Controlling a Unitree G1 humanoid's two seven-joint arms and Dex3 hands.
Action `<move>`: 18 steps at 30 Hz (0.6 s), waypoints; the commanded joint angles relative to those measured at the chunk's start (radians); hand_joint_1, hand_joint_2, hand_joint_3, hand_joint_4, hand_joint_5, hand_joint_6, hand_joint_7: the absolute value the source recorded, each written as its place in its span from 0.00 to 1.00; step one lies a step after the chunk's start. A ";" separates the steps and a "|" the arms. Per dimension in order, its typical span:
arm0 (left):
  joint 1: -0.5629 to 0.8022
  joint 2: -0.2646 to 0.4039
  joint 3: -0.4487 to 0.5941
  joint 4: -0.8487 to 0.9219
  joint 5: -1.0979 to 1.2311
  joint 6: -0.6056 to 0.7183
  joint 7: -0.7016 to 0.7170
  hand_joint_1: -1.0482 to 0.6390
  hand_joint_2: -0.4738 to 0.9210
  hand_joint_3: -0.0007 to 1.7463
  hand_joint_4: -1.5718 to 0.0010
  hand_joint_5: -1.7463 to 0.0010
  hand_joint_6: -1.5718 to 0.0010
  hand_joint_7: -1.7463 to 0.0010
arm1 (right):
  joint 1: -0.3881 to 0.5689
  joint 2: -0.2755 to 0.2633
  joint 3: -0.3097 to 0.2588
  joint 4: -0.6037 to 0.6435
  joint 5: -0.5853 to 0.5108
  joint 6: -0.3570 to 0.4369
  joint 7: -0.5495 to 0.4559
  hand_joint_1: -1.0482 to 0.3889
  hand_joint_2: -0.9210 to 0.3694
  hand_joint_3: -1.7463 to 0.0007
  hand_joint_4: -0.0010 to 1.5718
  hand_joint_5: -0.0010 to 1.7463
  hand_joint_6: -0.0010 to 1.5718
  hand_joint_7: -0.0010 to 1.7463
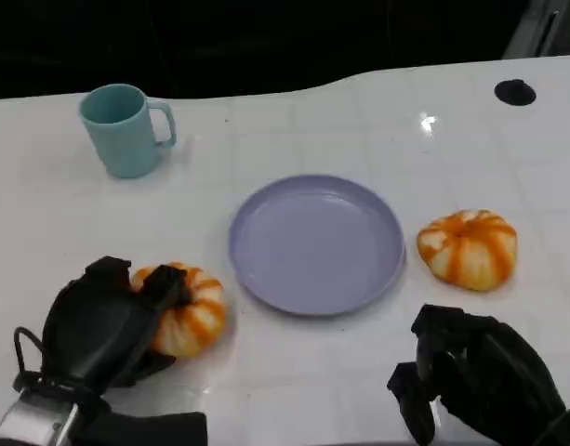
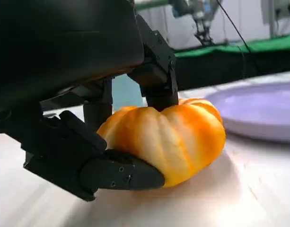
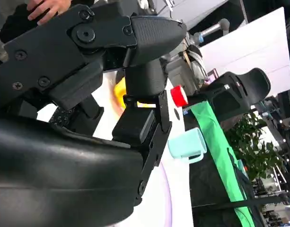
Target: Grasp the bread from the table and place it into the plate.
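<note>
Left hand [image 1: 99, 330] has its fingers [image 2: 121, 172] clamped on the orange-and-white pumpkin-shaped bread roll [image 1: 184, 309], near the front-left edge of the white bench [image 1: 294, 121], just beside the round lavender plate [image 1: 316, 243]. Right hand [image 1: 470, 381] is curled, empty. Risk: the rounded, soft roll slips out during lift if the grip is shallow.

Plate [image 1: 317, 243] at the surface's [image 1: 294, 390] middle, cup [image 1: 124, 129] behind-left. One bread [image 1: 185, 309] just left-front of it. Another bread [image 1: 468, 248] right.
</note>
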 commanded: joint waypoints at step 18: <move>-0.024 -0.013 0.071 -0.374 -0.090 0.123 -0.304 0.49 0.79 0.48 0.47 0.00 0.61 0.02 | -0.008 -0.013 -0.012 0.003 0.007 -0.006 0.004 0.08 0.21 0.70 0.77 0.89 0.67 0.79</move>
